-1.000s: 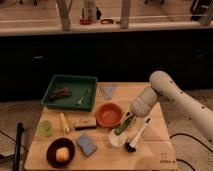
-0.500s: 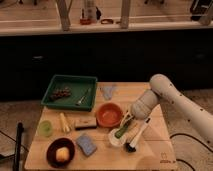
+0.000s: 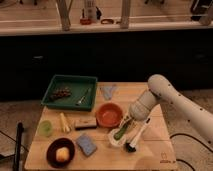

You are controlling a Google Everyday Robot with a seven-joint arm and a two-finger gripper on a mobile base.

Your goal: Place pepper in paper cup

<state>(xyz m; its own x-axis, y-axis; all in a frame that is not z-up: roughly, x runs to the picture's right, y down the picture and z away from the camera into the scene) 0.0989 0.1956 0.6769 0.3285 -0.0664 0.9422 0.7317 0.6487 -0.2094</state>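
At lower right of centre, the gripper (image 3: 126, 131) hangs over the paper cup (image 3: 118, 139), closed on the green pepper (image 3: 121, 131), whose lower end dips into the cup; best to lower it fully inside, just beside the orange bowl (image 3: 109, 115), before letting go.

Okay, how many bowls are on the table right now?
2: the orange bowl mid-table, beside the gripper holding the green pepper over the white paper cup, and a dark bowl with a yellowish item at front left. None seem hidden.
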